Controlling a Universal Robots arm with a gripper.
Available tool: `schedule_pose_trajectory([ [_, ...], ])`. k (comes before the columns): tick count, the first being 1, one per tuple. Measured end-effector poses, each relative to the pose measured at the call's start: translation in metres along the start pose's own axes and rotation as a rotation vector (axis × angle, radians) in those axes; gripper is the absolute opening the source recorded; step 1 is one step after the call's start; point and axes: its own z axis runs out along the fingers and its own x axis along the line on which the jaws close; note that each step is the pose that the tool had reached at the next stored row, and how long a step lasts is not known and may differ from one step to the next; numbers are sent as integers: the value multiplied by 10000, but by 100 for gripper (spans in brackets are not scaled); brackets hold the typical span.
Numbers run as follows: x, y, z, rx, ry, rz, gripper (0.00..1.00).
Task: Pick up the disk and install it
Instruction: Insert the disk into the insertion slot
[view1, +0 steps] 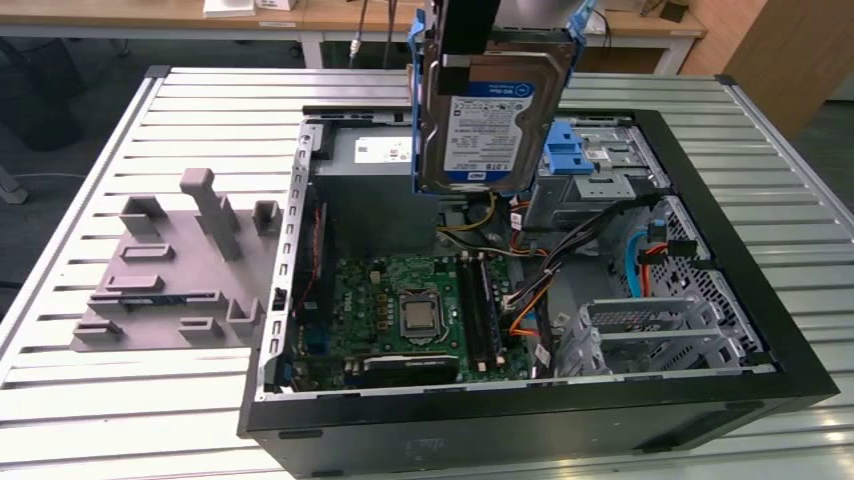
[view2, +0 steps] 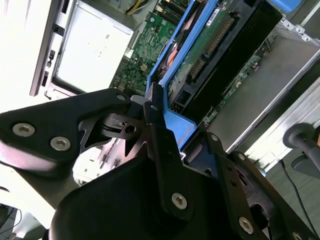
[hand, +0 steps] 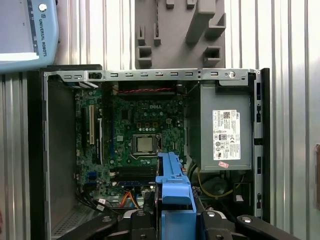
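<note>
Above the open computer case (view1: 534, 410), my arm's gripper (view1: 470, 55) is clenched on the disk (view1: 487, 125), which hangs upright with its blue-and-white label turned toward the exterior camera. I see the silver drive framed by its blue bracket (view1: 424, 120), and the claw grips the upper end of that bracket. The drive's lower edge sits over the case's far side and appears clear of the parts beneath it. In the exterior view it hangs between the grey metal box (view1: 367, 165) with the white sticker, on that view's left, and the grey cage (view1: 601, 165) with the ridged blue latch (view1: 571, 148), on that view's right.

In the second wrist view the black fingers (view2: 160, 145) close on either side of the bracket's blue tab (view2: 177, 127), and the disk's underside (view2: 220, 40) shows its green circuit board and connector strip. The first wrist view looks straight down past the bracket (hand: 172, 192) onto the green motherboard (hand: 140, 135) with its square processor socket (hand: 146, 144). Coloured cables (hand: 215, 190) lie beside the grey box (hand: 225, 130).

The case lies on its side on a slatted metal table (view1: 200, 100). A grey fixture plate (view1: 167, 275) with upright blocks lies just beside the case, on the exterior view's left.
</note>
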Motion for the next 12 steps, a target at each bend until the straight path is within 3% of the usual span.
schedule_pose_trajectory([
  [12, 336, -28, 19, 0, 0, 2, 37],
])
